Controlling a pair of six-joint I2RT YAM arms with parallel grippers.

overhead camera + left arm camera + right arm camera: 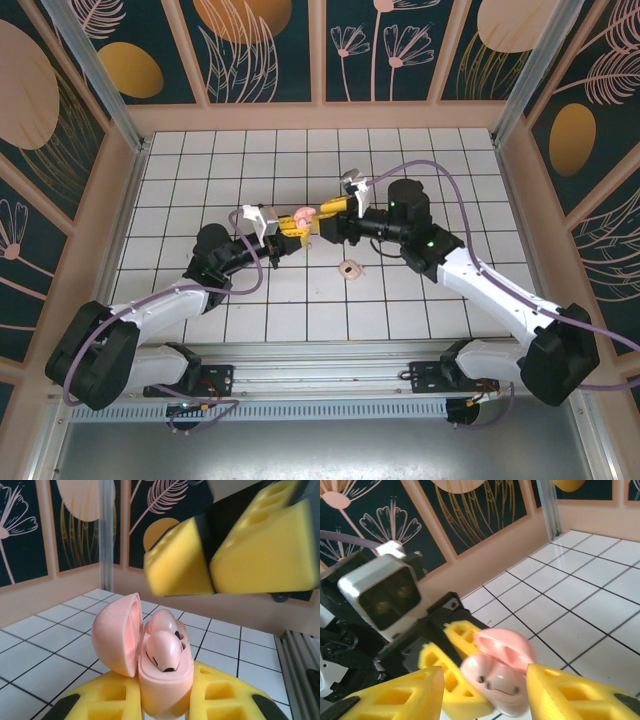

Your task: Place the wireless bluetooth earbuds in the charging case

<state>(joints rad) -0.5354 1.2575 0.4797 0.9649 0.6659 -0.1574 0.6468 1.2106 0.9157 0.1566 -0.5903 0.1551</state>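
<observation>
Earbuds [164,650] both look seated in the charging case [165,682], lid open, held above the table [330,310] mid-grid and clenched in my left gripper [165,702]. Right gripper [485,690] hangs released, fingers either side of the case. I judge insertion done; the next move is pressing the lid closed. Walls well apart; cream ring [349,267] lies on the tiles nearby.

Right claw [210,562] blurred, charging case [165,677] base hidden inside left claw [166,702]
</observation>
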